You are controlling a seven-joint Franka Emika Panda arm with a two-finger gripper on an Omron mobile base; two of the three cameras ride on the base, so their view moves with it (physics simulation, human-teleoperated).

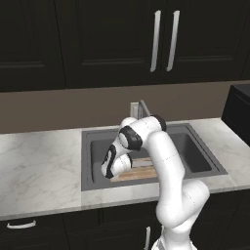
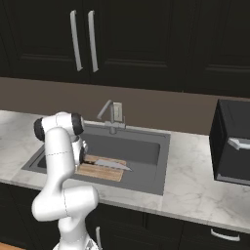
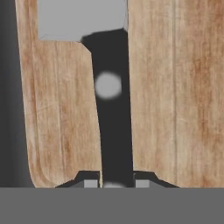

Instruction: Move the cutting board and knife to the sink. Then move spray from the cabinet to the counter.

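Note:
The light wooden cutting board (image 1: 141,172) (image 2: 103,172) (image 3: 175,87) lies flat in the dark sink (image 1: 195,151) (image 2: 144,146). The knife (image 2: 113,165) rests along the board, its silvery blade (image 3: 81,17) pointing away from my hand. My gripper (image 3: 116,183) (image 1: 113,173) (image 2: 84,159) reaches down into the left part of the basin and is shut on the black handle (image 3: 114,131), one fingertip on each side. The spray is out of view; the cabinet doors (image 1: 163,41) above are closed.
A silver faucet (image 1: 142,108) (image 2: 111,117) stands at the sink's back edge. Marble counter (image 1: 39,171) (image 2: 195,180) runs on both sides of the sink. A black appliance (image 2: 233,144) sits on the counter at the right.

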